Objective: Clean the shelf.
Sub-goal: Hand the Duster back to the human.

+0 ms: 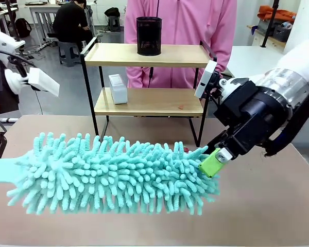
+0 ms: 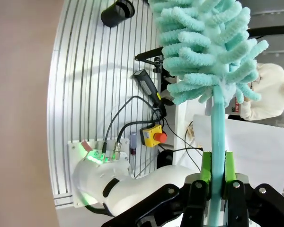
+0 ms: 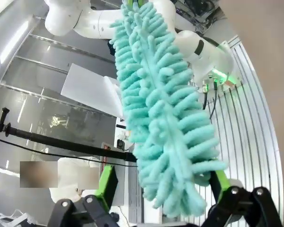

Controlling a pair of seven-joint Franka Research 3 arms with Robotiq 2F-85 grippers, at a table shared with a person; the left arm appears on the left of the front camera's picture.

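Front view: a teal chenille duster (image 1: pixel 113 172) lies level above the brown table (image 1: pixel 268 206), its flat handle running off the picture's left edge. The right gripper (image 1: pixel 208 164) reaches in from the right, one green pad (image 1: pixel 212 162) resting against the duster's tip. Behind the duster stands the shelf (image 1: pixel 147 77), at the far side of the table just in front of a person in a pink top (image 1: pixel 180 20). A black mesh cup (image 1: pixel 149 36) sits on the top board, a small white box (image 1: pixel 118 88) on the lower board.

Left wrist view: the left gripper (image 2: pixel 217 177) is clamped on the duster (image 2: pixel 203 47) handle, which passes upright between its green pads (image 2: pixel 207 172), both pressed flat against it. The fluffy head fills the upper right of the picture.

Right wrist view: the right gripper (image 3: pixel 163 187) stands with jaws wide apart, a green pad (image 3: pixel 106 182) on either side of the duster (image 3: pixel 161 109) tip. The fibres fill the gap between the fingers, which straddle the head without squeezing it.
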